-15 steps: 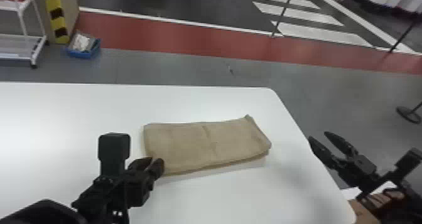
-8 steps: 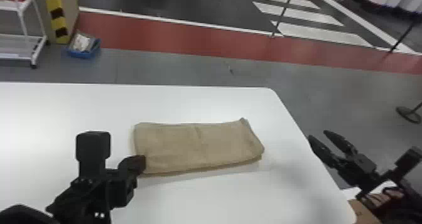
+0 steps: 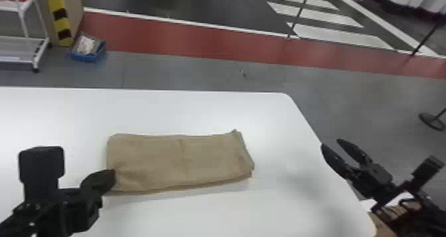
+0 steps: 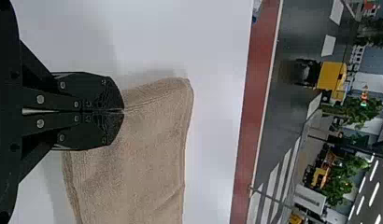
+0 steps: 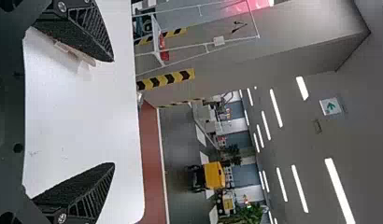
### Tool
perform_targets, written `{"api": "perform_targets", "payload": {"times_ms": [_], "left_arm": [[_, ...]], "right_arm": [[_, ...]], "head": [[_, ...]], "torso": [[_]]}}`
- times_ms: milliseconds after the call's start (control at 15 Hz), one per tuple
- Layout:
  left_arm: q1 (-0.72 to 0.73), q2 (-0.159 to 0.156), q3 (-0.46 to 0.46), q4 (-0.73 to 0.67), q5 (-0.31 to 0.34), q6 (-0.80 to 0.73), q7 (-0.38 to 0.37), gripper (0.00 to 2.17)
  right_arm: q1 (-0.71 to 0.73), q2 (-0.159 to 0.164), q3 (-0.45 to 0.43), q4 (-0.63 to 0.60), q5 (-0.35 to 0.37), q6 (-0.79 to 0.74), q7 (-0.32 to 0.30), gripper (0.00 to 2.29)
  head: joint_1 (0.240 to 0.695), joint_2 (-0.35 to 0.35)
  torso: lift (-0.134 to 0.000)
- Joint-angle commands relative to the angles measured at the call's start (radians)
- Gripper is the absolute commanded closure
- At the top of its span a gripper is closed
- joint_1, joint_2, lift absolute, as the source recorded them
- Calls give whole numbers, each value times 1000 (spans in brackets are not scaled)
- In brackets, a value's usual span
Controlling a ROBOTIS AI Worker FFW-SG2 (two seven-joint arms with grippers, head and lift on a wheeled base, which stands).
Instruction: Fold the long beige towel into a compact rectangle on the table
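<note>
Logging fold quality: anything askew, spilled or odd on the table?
Minor only. The beige towel isn't squared up: its far right corner pokes out and a lower layer peeks out along the near edge. The left tool pinches the towel's left end, puckering the cloth there. No spill or visible damage.

Left claw (image 3: pixel 112 180) pinches together, right claw (image 3: pixel 330 142) gapes.

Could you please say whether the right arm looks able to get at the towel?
Probably yes: the right arm has open jaws by the edge of the table, and nothing seems to block its way to the towel.
</note>
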Motion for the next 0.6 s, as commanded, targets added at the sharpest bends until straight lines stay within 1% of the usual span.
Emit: {"api": "perform_targets", "payload": {"times_ms": [0, 267, 533], "left_arm": [[30, 2, 54, -24, 0, 31, -16, 1359], [54, 2, 102, -25, -1, 34, -28, 1359], [62, 2, 117, -31, -6, 46, -40, 1355]], "right_arm": [[0, 5, 2, -10, 3, 0, 0, 83], [0, 7, 11, -11, 6, 0, -1, 83], [2, 8, 12, -11, 4, 0, -1, 83]], "head": [[695, -350], [695, -350], [695, -350]], "torso": [[-124], [-124], [-124]]}}
